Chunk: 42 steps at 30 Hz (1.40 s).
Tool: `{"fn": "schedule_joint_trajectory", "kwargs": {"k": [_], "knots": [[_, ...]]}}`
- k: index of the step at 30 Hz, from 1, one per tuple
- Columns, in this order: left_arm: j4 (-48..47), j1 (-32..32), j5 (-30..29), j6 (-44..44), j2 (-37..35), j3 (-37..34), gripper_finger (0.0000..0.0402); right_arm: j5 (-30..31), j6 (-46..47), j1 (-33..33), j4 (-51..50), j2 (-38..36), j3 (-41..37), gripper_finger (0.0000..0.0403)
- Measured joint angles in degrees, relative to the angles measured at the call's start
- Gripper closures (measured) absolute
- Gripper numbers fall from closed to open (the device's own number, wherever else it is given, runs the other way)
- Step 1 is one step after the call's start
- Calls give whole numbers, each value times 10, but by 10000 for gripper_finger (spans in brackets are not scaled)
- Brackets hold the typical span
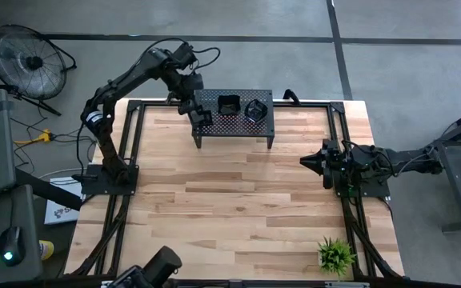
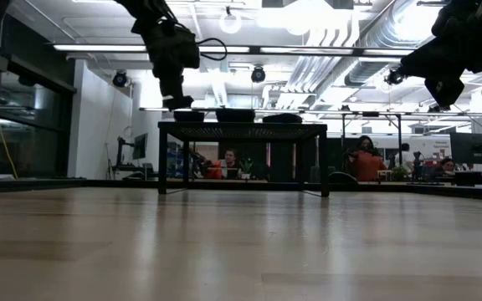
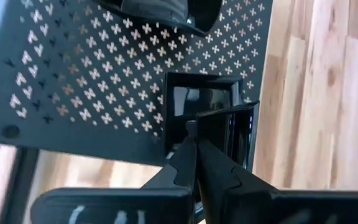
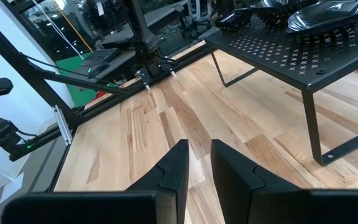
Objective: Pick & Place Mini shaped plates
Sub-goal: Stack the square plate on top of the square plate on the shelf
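Observation:
A black perforated stand (image 1: 214,124) on legs sits at the table's far side. Two mini shaped plates, a square one (image 1: 229,104) and a rounded one (image 1: 256,110), lie on its top. My left gripper (image 3: 194,146) is over the stand's left end, pointing steeply down, shut on a third, small square glossy black plate (image 3: 201,102). In the low view this plate (image 2: 189,115) is level with the stand's top. My right gripper (image 4: 197,163) waits at the table's right edge, pointing left, open with nothing between its fingers. My left gripper pinches the square plate's raised rim (image 3: 192,127) between its two fingers, on the side of the plate nearest the wrist. The fingers come from above, slanting down. The plate is over the stand's left end; whether its bottom rests there I cannot tell.
The stand's legs (image 4: 312,134) reach down to bare wooden table (image 1: 238,208) in front of it. A small green plant (image 1: 336,254) stands at the near right corner. A fan (image 1: 26,60) is on the floor at far left. People sit in the room behind.

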Motion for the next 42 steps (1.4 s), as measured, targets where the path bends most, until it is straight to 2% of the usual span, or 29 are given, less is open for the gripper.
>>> {"fn": "schedule_joint_trajectory", "kwargs": {"k": [8, 13, 18, 23, 26, 31, 42], "knots": [[21, 0, 4, 16, 0, 0, 401, 0, 0, 0, 0, 0, 0, 339], [21, 0, 32, 12, 1, 7, 401, 0, 0, 0, 0, 0, 0, 340], [-31, 0, 39, 18, 31, 85, 401, 0, 0, 0, 0, 0, 0, 340], [-113, 0, 40, 35, 97, 194, 401, 0, 0, 0, 0, 0, 0, 339], [-151, 0, 47, 43, 137, 235, 401, 0, 0, 0, 0, 0, 0, 339], [-150, -3, 66, 31, 153, 235, 401, 0, 0, 0, 0, 0, 0, 340], [-150, -4, 8, 27, 157, 234, 401, -2, 0, 0, 0, 0, 0, 339]]}}
